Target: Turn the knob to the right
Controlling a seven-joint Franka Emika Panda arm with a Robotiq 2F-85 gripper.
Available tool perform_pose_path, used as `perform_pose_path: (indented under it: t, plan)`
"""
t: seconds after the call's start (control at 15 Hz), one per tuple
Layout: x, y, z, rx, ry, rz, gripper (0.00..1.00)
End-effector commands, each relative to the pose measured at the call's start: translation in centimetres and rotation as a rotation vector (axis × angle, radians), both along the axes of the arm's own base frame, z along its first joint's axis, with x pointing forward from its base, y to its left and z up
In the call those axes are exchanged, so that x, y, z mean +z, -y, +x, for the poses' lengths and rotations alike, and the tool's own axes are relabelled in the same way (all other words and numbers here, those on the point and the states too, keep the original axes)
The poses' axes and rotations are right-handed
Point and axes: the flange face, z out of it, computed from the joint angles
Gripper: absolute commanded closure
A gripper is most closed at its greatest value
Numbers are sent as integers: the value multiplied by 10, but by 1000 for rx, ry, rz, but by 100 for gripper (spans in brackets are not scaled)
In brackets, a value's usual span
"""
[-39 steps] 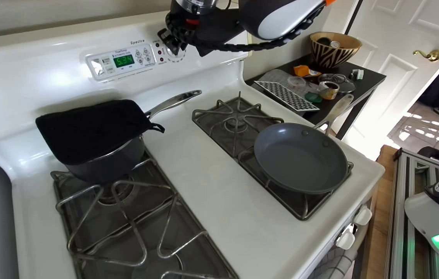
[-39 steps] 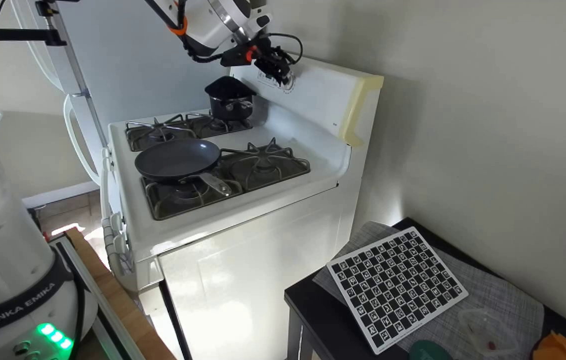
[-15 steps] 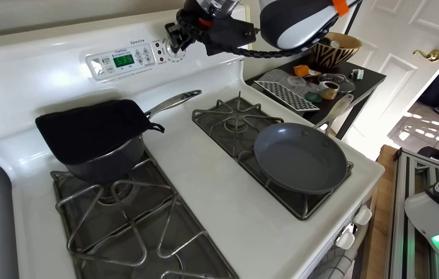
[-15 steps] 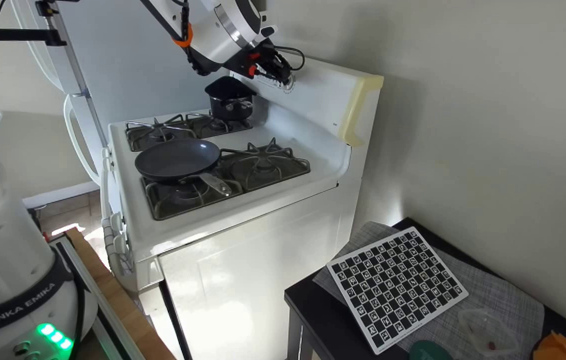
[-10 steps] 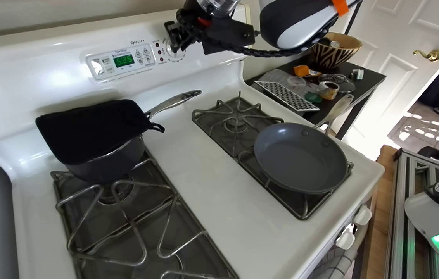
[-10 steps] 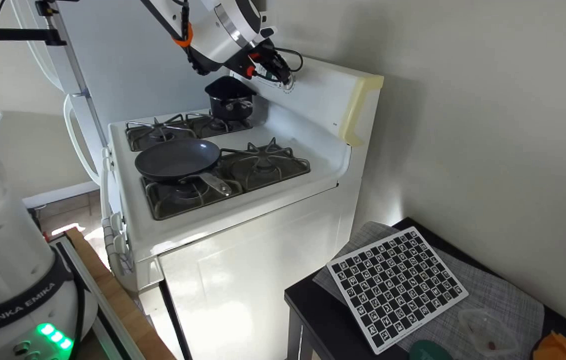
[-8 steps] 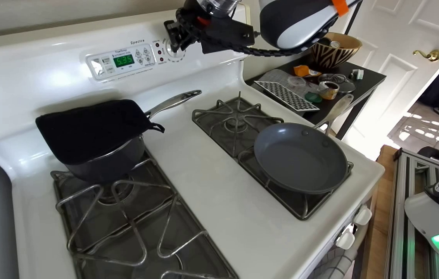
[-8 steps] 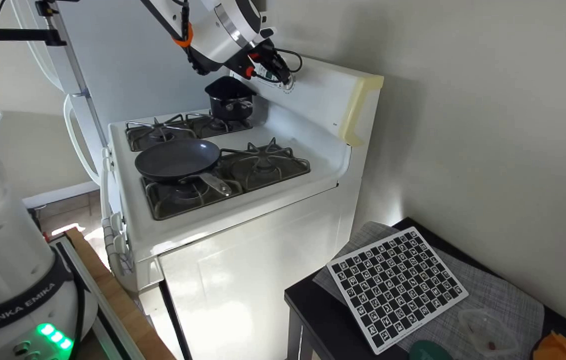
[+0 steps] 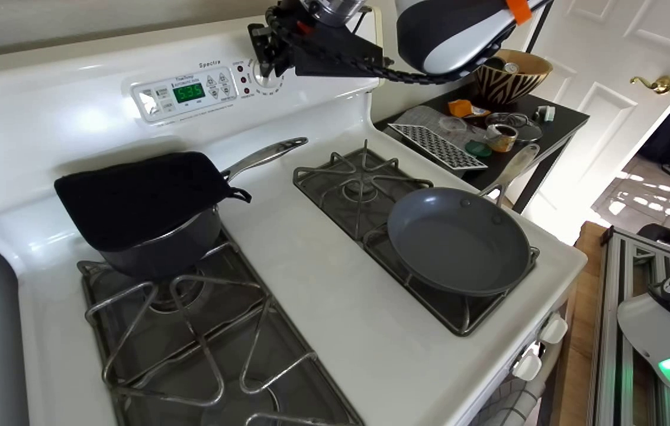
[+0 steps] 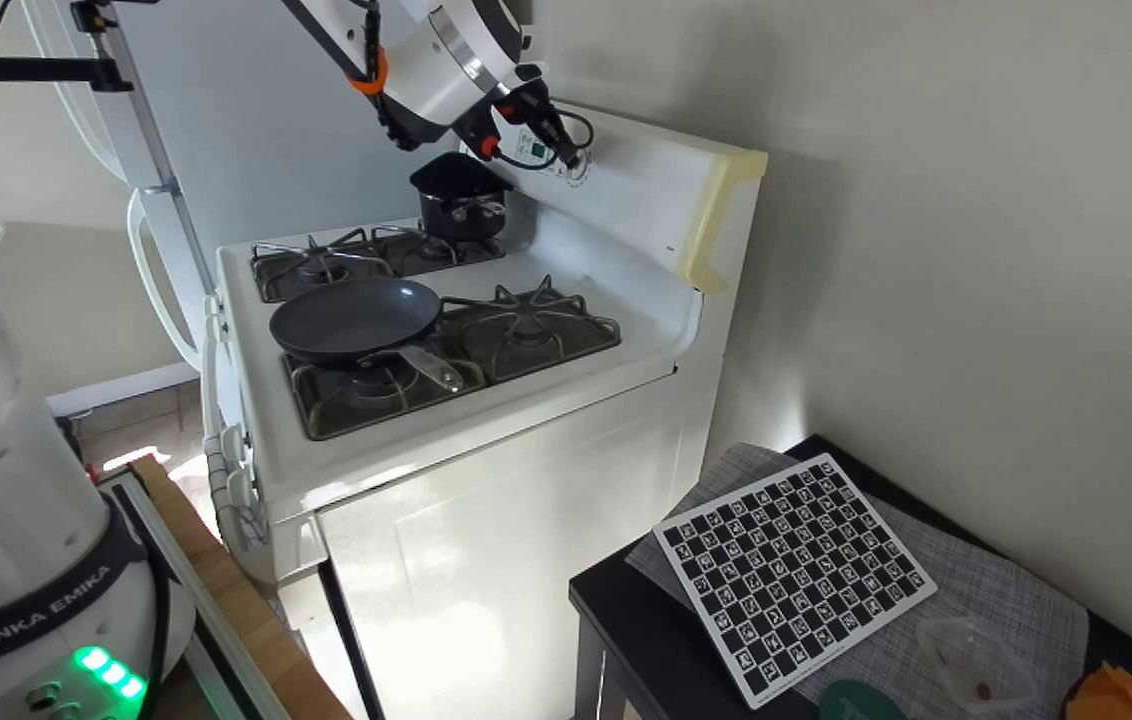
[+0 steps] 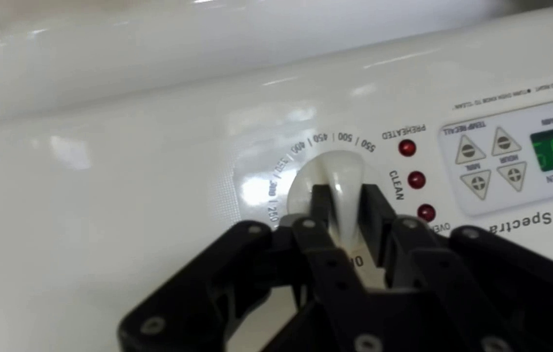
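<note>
The knob [image 11: 345, 164] is a round white dial with a raised grip ridge, on the stove's back panel. In the wrist view, whose picture is upside down, printed numbers curve around it. My gripper [image 11: 346, 208] has a black finger on each side of the ridge, close against it; it looks shut on the knob. The partly hidden "OFF" mark lies at the ridge's lower end in that view. In an exterior view the gripper [image 9: 268, 68] covers much of the knob [image 9: 265, 81]; the gripper [image 10: 569, 160] is also at the panel in an exterior view.
The green display [image 9: 189, 92] and buttons sit beside the knob, with red lights [image 11: 416, 180] between. Below are a black-covered pot [image 9: 157, 248] with its handle [image 9: 267, 155] rising toward the panel, and a frying pan [image 9: 459, 242]. A dark side table [image 10: 626, 610] holds a checkered board [image 10: 796, 575].
The gripper has stayed closed around the knob since the earliest frames. Over the last half second the wrist and its cable have turned slightly about the knob, uncovering the display in an exterior view.
</note>
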Motion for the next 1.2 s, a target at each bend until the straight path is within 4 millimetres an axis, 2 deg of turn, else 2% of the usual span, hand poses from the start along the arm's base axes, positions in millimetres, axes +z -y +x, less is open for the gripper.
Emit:
perform_pose_path:
  t: [0.0,0.47,1.07,1.13]
  plan:
    - [-2,4,11,-83,51,89,96]
    - [-4,7,7,-236,103,232,96]
    - [-11,11,2,-332,151,361,96]
    - [-9,-2,-10,-308,118,323,86]
